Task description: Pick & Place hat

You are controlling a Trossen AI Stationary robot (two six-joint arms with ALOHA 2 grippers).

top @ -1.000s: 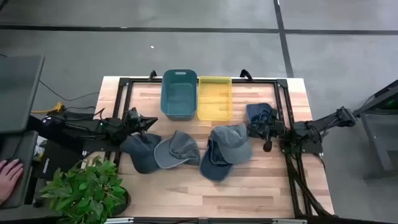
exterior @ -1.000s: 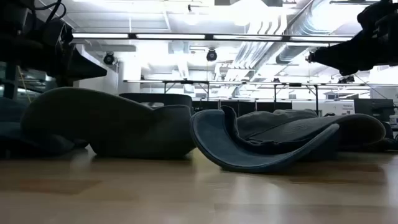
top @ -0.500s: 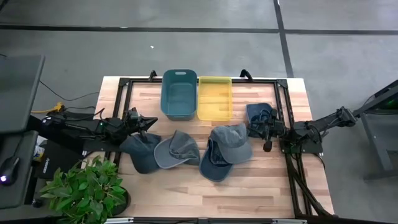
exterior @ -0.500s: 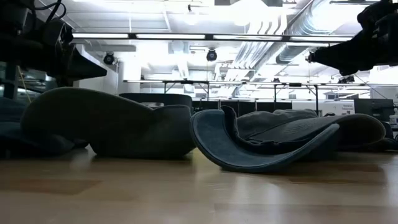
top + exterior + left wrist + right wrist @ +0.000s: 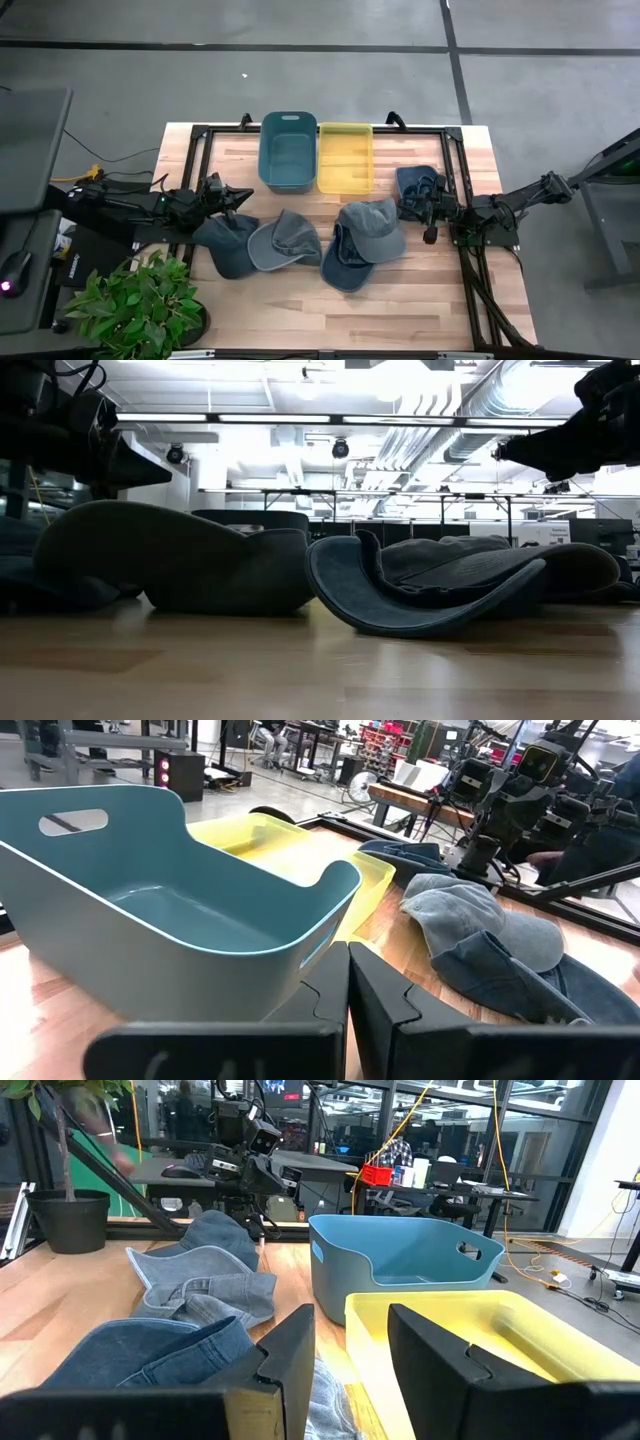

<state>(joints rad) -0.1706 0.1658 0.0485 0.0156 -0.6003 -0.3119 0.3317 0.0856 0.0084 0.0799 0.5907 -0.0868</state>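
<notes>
Hats are what you have to sort here, and none has gone into a bin yet as far as these views show: the teal bin and the yellow bin stand side by side at the far edge of the table, both looking empty from above. Five caps lie loose on the wood: a dark cap nearest your left arm, a grey-blue cap touching it, a grey-blue cap lying on a darker blue one in the middle, and a small dark blue cap just under your right arm. I judge that you are at the very start of a pick, with both arms poised well above the table at its sides and nothing held. Your left gripper sits just beside the dark cap with its fingers pressed together, as the left wrist view shows. Your right gripper hovers over the small dark blue cap with its fingers partly apart and nothing between them. The next move probably falls to the right arm: lower it onto the small dark blue cap, pinch the fabric or the brim, then lift and carry it to the yellow bin close by. Cloth folds easily, so take a firm bite.
</notes>
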